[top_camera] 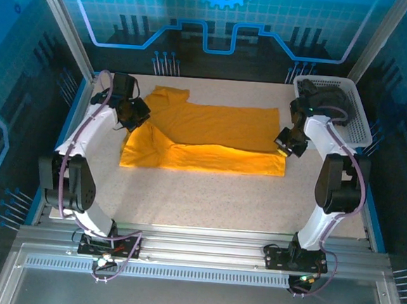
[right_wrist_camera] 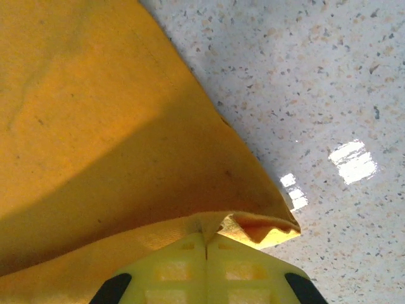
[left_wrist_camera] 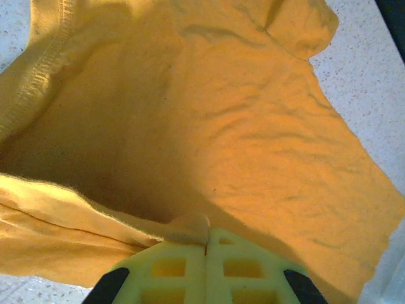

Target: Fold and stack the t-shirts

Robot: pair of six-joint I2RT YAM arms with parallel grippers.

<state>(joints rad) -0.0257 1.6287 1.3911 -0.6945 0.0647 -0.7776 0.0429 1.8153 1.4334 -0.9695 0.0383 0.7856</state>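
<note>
Orange shirt mid-frame, first fold underway; both jaws clamped on its edges. Grey shirt waits in basket, upper right; nothing stacked.

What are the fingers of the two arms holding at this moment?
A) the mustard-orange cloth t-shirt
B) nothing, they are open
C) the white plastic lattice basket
A: the left fingers and the right fingers are each shut on an edge of the mustard-orange cloth t-shirt.
</note>
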